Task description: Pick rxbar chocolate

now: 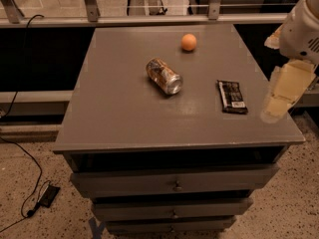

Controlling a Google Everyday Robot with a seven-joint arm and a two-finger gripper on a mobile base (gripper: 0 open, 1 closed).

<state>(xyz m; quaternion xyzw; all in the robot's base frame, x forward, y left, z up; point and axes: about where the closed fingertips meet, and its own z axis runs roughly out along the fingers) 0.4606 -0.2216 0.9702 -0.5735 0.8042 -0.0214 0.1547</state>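
Note:
The rxbar chocolate (232,97) is a flat dark bar with pale lettering and a white patch at its near end. It lies flat on the right part of the grey cabinet top (119,108). My gripper (283,92) is pale yellow under a white wrist and hangs at the right edge of the top. It is to the right of the bar, above the surface, and does not touch the bar. It holds nothing that I can see.
A dented shiny metal can (164,76) lies on its side near the middle of the top. A small orange ball (188,42) sits at the back. Drawers (174,183) are below the top. A rail (149,19) runs behind. Cables lie on the floor at left.

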